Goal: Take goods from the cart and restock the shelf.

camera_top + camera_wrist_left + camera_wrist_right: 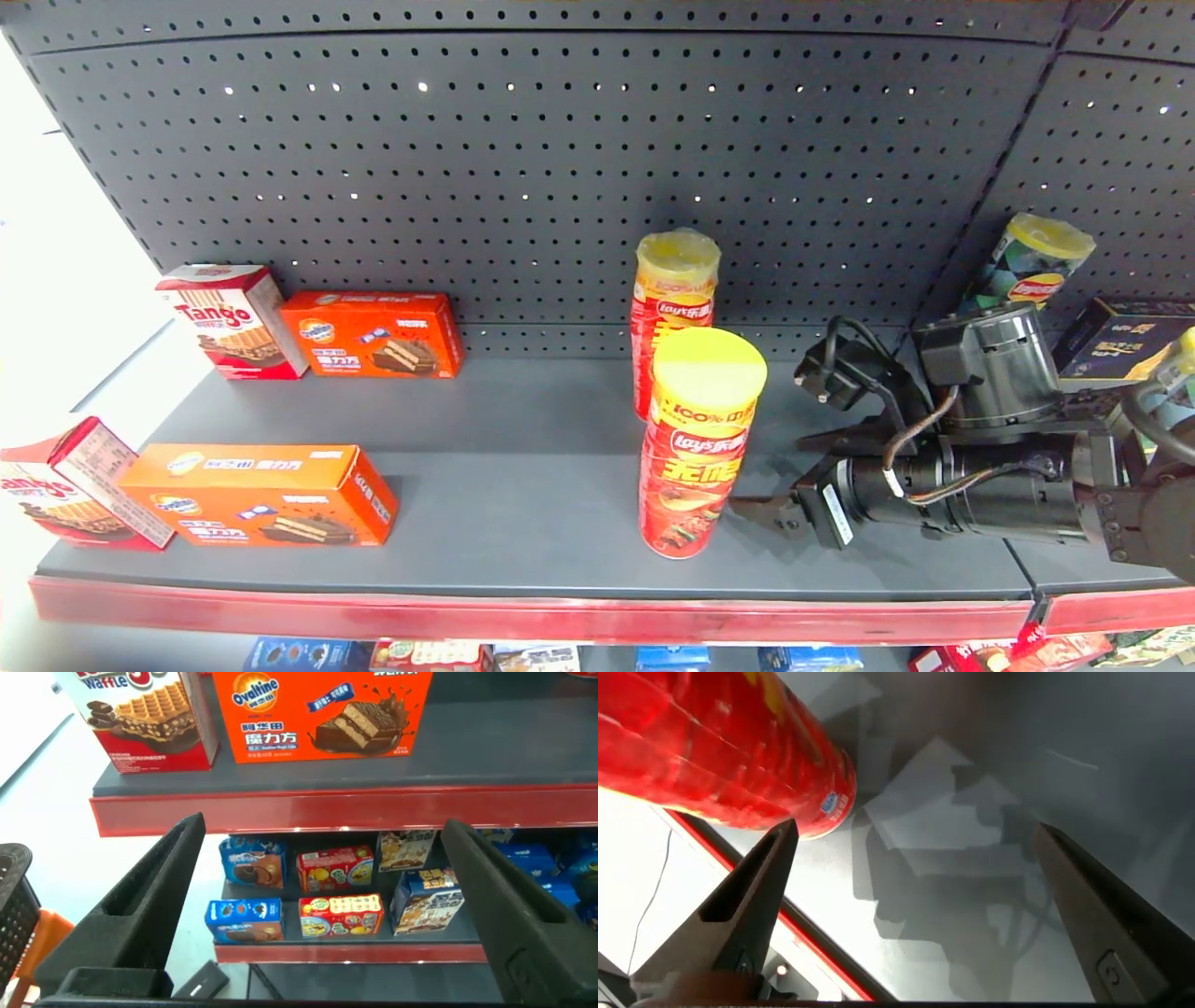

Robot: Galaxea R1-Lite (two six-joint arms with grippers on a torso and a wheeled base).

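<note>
Two red chip cans with yellow lids stand upright on the grey shelf (523, 467): one at the back (674, 299), one in front (700, 448). My right gripper (770, 481) lies low over the shelf just right of the front can, open and holding nothing. In the right wrist view the same can (719, 756) sits just outside one finger (752, 905), apart from it, and the right gripper (915, 831) spans bare shelf. My left gripper (322, 826) is open and empty, held below and in front of the shelf's red front edge (346, 812).
Two orange wafer boxes (257, 495) (373, 333) and two red-and-white wafer boxes (70, 485) (231, 320) occupy the shelf's left side. A dark chip can (1032, 261) and a dark box (1120, 341) stand in the right bay. A lower shelf (346, 952) holds several snack packs.
</note>
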